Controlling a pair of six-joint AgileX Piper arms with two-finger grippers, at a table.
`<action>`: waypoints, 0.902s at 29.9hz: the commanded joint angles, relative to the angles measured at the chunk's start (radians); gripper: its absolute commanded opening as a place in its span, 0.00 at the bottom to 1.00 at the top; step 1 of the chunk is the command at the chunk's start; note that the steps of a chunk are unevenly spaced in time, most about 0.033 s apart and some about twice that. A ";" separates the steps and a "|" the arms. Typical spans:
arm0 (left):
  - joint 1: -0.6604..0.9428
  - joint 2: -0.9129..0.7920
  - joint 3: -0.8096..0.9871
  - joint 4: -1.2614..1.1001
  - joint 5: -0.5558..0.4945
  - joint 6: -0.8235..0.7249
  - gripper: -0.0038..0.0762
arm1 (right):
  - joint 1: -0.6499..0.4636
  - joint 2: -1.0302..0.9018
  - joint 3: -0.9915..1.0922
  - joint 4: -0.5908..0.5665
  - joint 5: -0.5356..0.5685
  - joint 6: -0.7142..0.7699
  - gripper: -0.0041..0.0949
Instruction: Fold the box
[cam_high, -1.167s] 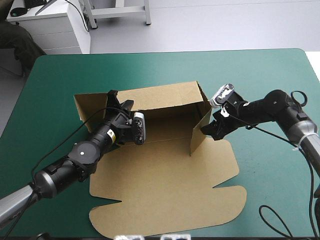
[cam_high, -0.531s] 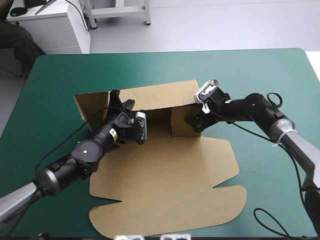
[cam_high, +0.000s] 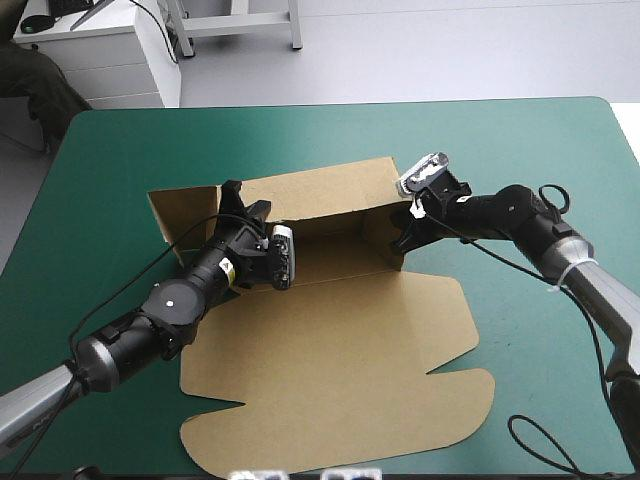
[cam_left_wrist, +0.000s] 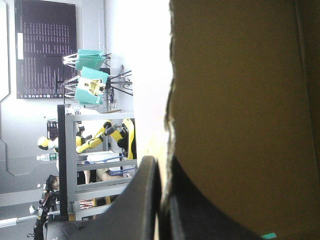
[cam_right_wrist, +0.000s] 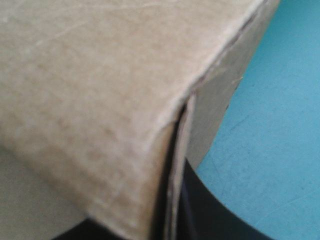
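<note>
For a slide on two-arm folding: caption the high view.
Left gripper and right gripper hold the box by opposite ends of its raised wall, lid flat.

My left arm (cam_high: 165, 305) is showing black rounded links, a white dot (cam_high: 167, 297) on one joint and a small yellow label (cam_high: 222, 267) by the wrist, ending in a silver-grey tube (cam_high: 40, 385). My right arm (cam_high: 520, 212) is running black into silver-grey too, with a white band (cam_high: 560, 270) between. My fingers (cam_left_wrist: 145, 200) are showing black and curved.
</note>
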 joint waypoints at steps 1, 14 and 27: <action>-0.005 -0.015 -0.024 0.028 -0.048 -0.021 0.04 | 0.015 -0.037 -0.025 0.063 0.114 -0.025 0.02; -0.006 -0.037 -0.024 0.019 -0.132 -0.023 0.50 | 0.015 -0.037 -0.025 0.102 0.054 0.053 0.02; -0.180 -0.184 -0.024 0.018 -0.096 -0.031 0.76 | 0.015 -0.037 -0.025 0.102 0.003 0.100 0.02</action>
